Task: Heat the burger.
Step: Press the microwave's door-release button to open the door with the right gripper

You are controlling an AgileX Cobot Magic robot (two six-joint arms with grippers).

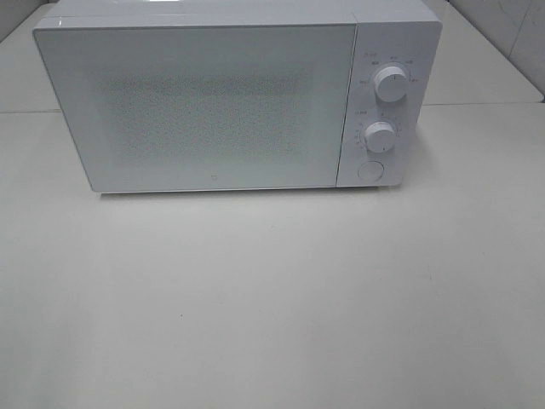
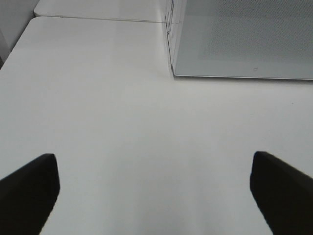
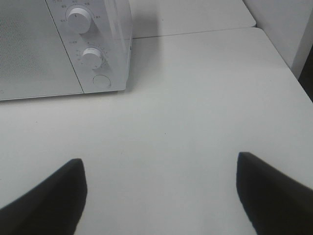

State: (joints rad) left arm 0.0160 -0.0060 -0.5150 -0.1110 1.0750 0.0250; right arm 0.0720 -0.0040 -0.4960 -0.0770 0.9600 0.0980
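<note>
The burger is out of view in all three views. A white microwave stands at the back of the white table with its door shut. Neither arm shows in the exterior high view. In the left wrist view my left gripper is open over bare table, short of the microwave's lower left corner. In the right wrist view my right gripper is open too, with nothing between its dark fingers, near the microwave's control panel.
On the microwave's right side sit two round knobs and a round button. The table's right edge meets a white wall. A seam joins a second table behind.
</note>
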